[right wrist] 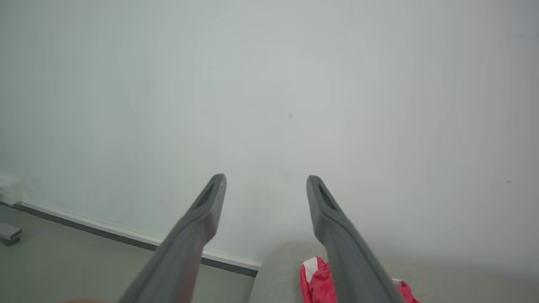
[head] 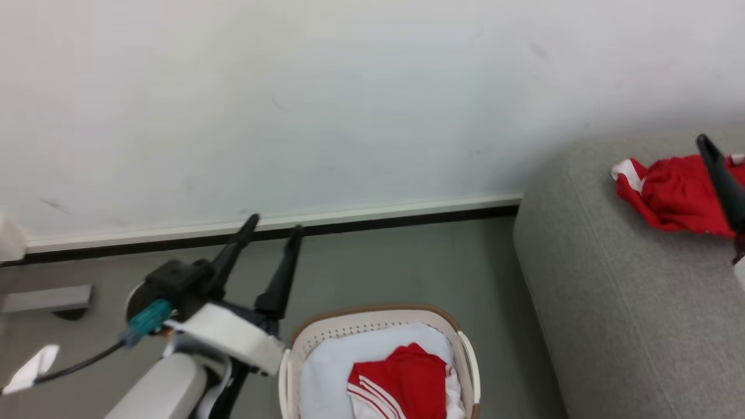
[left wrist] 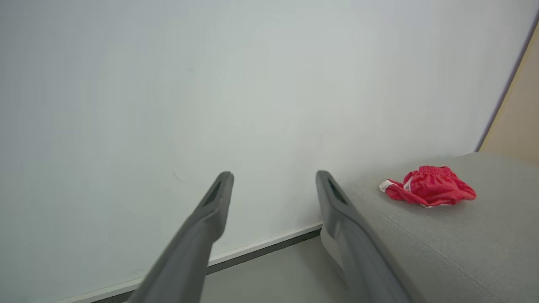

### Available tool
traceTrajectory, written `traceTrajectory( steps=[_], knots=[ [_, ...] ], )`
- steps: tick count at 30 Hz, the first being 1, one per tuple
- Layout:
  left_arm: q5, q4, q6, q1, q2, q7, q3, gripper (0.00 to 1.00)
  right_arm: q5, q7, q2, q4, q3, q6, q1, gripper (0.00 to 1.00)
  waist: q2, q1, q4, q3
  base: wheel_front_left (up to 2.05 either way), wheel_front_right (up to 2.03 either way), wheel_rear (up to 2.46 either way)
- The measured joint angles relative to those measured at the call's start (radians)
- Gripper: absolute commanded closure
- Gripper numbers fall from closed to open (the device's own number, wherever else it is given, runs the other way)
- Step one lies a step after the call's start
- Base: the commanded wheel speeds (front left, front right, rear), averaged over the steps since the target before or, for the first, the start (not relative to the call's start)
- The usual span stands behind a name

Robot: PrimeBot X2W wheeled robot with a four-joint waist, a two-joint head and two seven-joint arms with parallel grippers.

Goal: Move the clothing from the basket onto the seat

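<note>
The cream basket (head: 378, 317) with a brown rim stands on the floor at the bottom centre of the head view. Inside it, a red garment with white stripes (head: 401, 381) lies on white cloth (head: 326, 372). My left gripper (head: 273, 228) hangs open and empty just left of the basket, above the floor, and points at the wall (left wrist: 274, 174). The grey seat (head: 611, 291) fills the right side. On it lies a crumpled red garment (head: 669, 192), which also shows in the left wrist view (left wrist: 429, 187). Above that garment (right wrist: 318, 282) my right gripper (right wrist: 265, 181) is open and empty.
A white wall with a white and black baseboard (head: 378, 216) runs behind everything. Grey floor (head: 407, 262) separates the basket from the wall. A grey flat object (head: 46, 298) lies at the far left, and a white tag is on my left arm's cable. A beige panel (left wrist: 518, 105) borders the seat.
</note>
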Motion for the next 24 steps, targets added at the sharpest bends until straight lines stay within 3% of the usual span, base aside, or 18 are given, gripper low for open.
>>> traceTrajectory(
  steps=[7, 11, 18, 24],
  knots=[
    [0.021, -0.042, 0.039, 0.182, -0.018, 0.000, 0.162, 0.00, -0.115, -0.151, 0.253, -0.057, -0.225, 0.000, 0.231, 0.00, 0.0000, 0.0001, 0.048, -0.053, 0.00, 0.00, 0.00],
    [0.052, -0.072, 0.051, 0.284, -0.049, 0.000, 0.268, 0.00, -0.197, -0.212, 0.381, -0.075, -0.268, 0.000, 0.369, 0.00, 0.0000, 0.0001, 0.064, -0.068, 0.00, 0.00, 0.00],
    [0.173, -0.092, 0.023, 0.392, -0.137, 0.000, 0.410, 0.00, -0.327, -0.285, 0.494, -0.058, -0.271, 0.000, 0.498, 0.00, 0.0000, 0.0003, 0.067, -0.070, 0.00, 0.00, 0.00],
    [0.247, -0.062, -0.043, 0.460, -0.227, 0.000, 0.497, 0.00, -0.390, -0.298, 0.567, -0.007, -0.222, 0.000, 0.537, 0.00, 0.0000, 0.0003, 0.063, -0.066, 0.00, 0.00, 0.00]
  ],
)
